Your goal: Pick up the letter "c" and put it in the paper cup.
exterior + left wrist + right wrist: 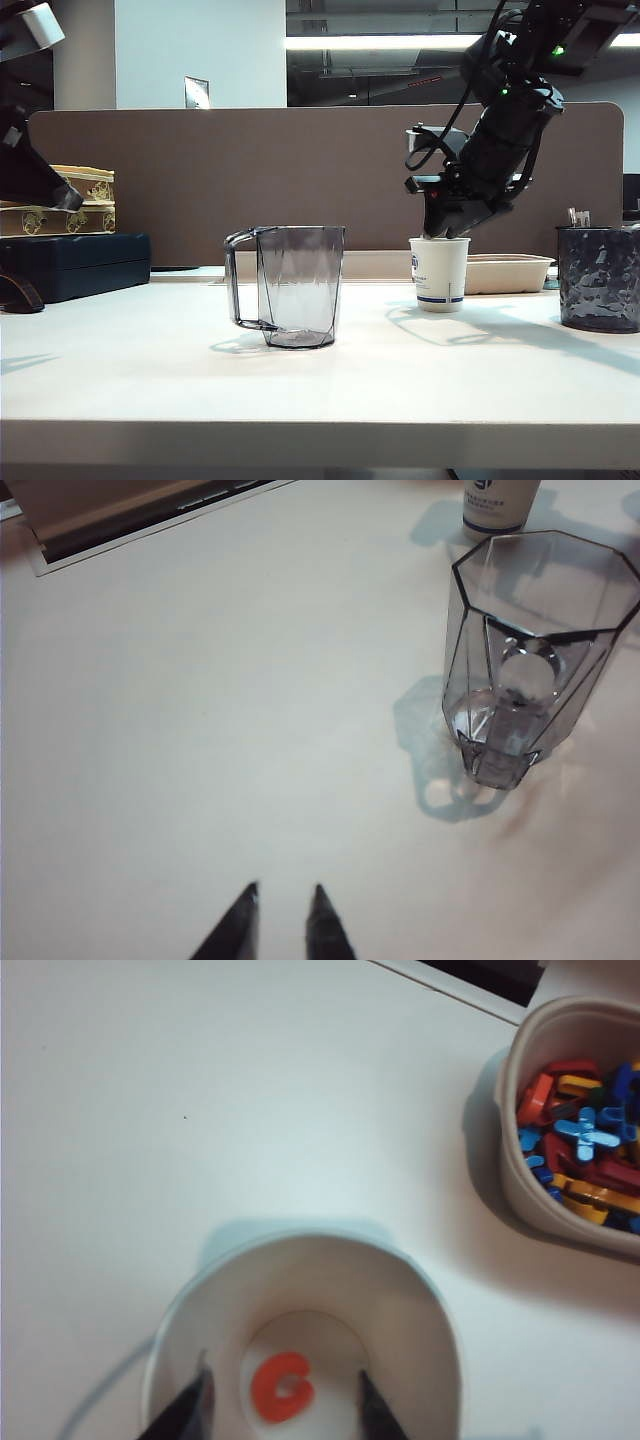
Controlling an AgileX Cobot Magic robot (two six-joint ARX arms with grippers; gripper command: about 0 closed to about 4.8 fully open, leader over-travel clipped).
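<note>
The red-orange letter "c" (281, 1387) lies flat on the bottom of the white paper cup (420, 1310), touched by neither finger. My right gripper (283, 1368) hangs open over the cup mouth, one fingertip at each side of the letter and just inside the rim. In the exterior view the cup (440, 275) stands right of centre, with the right gripper (445, 232) dipping into its top. My left gripper (284, 890) is open above bare tabletop with nothing between its fingers. The cup's base (495, 505) shows beyond the pitcher.
A clear grey handled pitcher (290, 285) (530, 660) stands mid-table. A beige tray (520, 1160) (508, 272) of several coloured letters sits just beside the cup. A dark textured holder (598, 278) is at the far right. A dark case (75, 262) and ornate boxes sit far left.
</note>
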